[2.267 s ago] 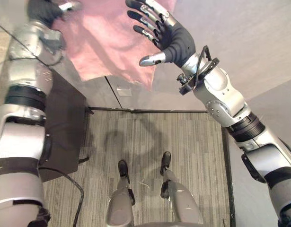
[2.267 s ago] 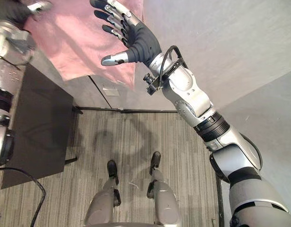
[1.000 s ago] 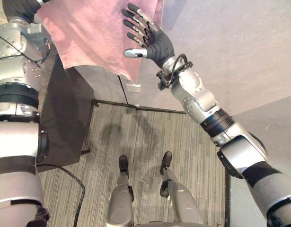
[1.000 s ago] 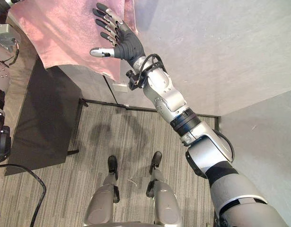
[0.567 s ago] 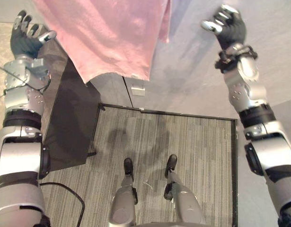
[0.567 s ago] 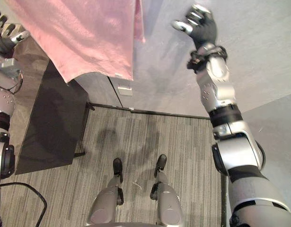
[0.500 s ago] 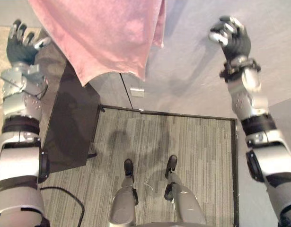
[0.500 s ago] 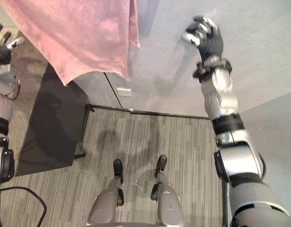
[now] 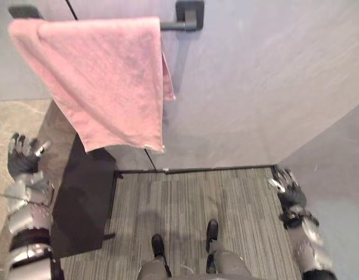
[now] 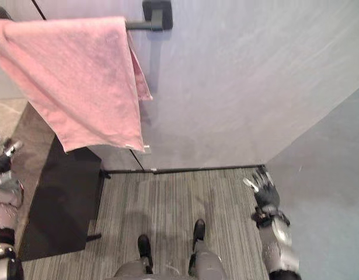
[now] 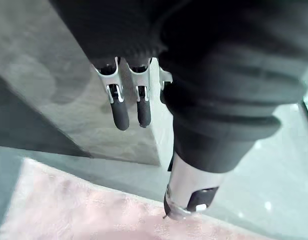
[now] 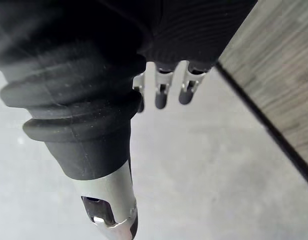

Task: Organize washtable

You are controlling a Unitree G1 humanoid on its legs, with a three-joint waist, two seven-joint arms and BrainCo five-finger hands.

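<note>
The fingers point(image 11: 119, 107) of the left hand point(image 9: 20, 160) are straight and relaxed, a little spread, and they hold nothing. The fingers point(image 12: 161, 95) of the right hand point(image 9: 287, 188) are the same: loose and empty, with bare wall point(image 9: 272, 87) beyond them. Both hands hang low, one at each side.

The pink towel point(image 9: 100, 76) is ahead of both sets of fingers, nearer to the left ones. It is draped over a dark bar point(image 9: 179, 23) fixed on the wall. Under it, beside the left fingers, is a dark panel point(image 9: 80, 192), and the striped floor point(image 9: 191, 204) lies between the hands.

I judge that the hanging is done and the step is now to check the result. The towel sits slanted: its left edge slants inward toward the bottom, and a back layer shows past the right side. To do it well, I would bring the fingers up to the lower corners, pinch lightly, and pull downward only as much as straightens the left edge. A strong pull could slide the towel off the bar.
</note>
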